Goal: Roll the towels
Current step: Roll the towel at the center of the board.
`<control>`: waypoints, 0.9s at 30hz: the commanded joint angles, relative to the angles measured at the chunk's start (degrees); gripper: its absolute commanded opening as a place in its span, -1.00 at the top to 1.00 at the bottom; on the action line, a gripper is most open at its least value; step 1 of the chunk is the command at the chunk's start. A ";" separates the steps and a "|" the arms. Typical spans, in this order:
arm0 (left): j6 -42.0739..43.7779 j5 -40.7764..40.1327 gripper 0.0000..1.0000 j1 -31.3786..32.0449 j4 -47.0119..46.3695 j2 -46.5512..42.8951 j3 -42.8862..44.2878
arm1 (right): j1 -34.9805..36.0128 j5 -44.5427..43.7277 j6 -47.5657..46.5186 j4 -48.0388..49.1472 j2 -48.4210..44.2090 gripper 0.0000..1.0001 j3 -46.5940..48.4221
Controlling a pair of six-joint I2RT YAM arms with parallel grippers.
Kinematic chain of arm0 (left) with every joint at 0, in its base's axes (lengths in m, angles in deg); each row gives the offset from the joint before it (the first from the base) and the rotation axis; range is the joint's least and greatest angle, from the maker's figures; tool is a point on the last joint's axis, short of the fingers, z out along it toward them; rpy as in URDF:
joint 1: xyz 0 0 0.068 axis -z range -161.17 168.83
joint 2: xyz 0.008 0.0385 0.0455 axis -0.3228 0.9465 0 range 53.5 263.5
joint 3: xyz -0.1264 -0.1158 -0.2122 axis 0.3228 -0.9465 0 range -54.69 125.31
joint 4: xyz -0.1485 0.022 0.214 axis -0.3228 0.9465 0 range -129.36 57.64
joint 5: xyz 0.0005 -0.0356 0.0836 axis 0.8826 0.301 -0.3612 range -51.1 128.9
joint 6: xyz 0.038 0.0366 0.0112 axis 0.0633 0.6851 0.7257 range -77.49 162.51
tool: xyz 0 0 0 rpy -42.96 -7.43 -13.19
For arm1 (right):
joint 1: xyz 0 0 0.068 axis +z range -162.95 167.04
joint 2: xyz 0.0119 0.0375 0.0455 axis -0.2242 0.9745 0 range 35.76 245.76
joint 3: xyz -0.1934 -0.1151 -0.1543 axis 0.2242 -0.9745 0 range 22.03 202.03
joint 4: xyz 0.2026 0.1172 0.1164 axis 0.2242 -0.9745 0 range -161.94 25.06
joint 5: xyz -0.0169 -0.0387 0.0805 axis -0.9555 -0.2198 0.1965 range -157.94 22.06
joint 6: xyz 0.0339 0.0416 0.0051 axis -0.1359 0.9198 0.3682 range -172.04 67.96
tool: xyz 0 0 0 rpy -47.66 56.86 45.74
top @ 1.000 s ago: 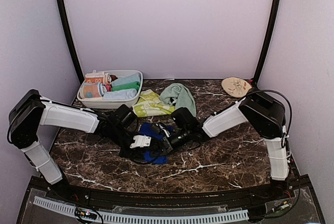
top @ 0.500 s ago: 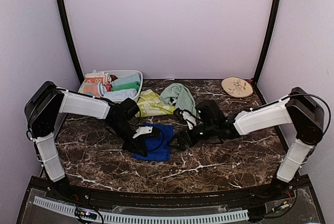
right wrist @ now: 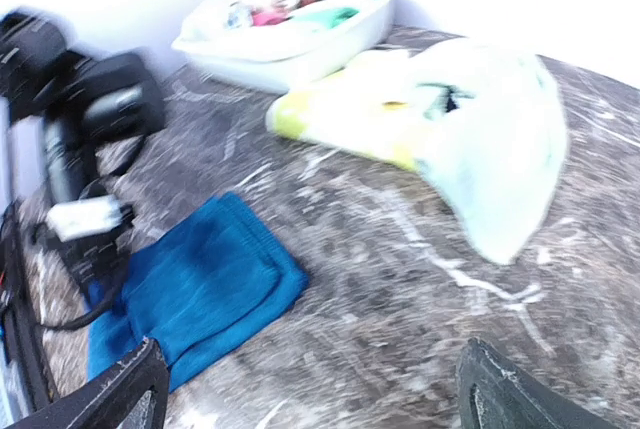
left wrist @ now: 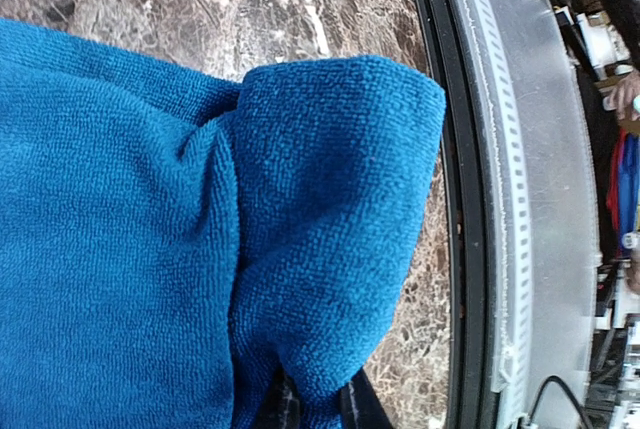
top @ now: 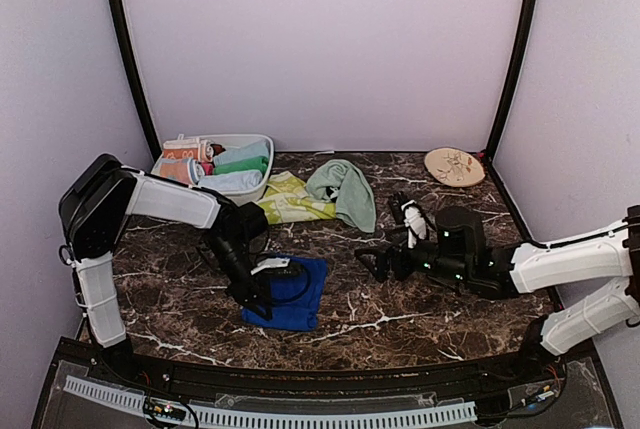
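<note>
Top external: left arm (top: 180,204) reaches towel (top: 302,296).

Looks like a robot lab test booth tbh, plain pale walls (top: 320,49) boxing in a marble-look counter (top: 400,301) with black frame poles (top: 127,49).

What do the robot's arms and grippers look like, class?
White shell segments between bulky black joints form the left arm and right arm. The left gripper and right gripper are black with white parts. Black cables trail alongside.
</note>
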 commanded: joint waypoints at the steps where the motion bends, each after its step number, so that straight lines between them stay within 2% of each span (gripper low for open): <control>1: -0.42 -0.28 1.00 -0.17 6.71 5.09 2.60 | 4.53 -1.84 -3.35 3.70 -1.56 -0.86 -1.26; 3: -1.08 1.22 1.00 -0.63 7.78 6.45 3.94 | 8.56 -3.67 -7.57 7.45 -2.64 -0.63 -3.46; 5: -1.28 1.79 1.00 -0.97 8.30 6.97 4.53 | 13.56 -7.80 -13.81 6.97 -1.65 -0.49 -2.82; 8: -2.51 0.33 1.00 -1.01 7.73 7.38 4.70 | 19.54 -10.01 -22.91 1.61 2.96 -0.48 2.29; 11: -4.09 -1.89 1.00 -1.10 6.99 8.79 4.89 | 24.91 -14.36 -33.52 0.67 10.51 -0.49 7.48; 15: -6.19 -5.45 1.00 -1.03 5.26 9.42 4.71 | 27.86 -15.92 -45.14 1.48 21.00 -0.35 14.59; 22: -8.41 -10.47 1.00 -1.02 2.29 9.38 4.05 | 28.21 -11.28 -50.39 1.06 33.09 -0.06 22.96; 27: -8.42 -10.80 1.00 -1.08 1.55 9.38 3.42 | 28.42 -11.19 -52.54 1.16 37.31 0.07 24.86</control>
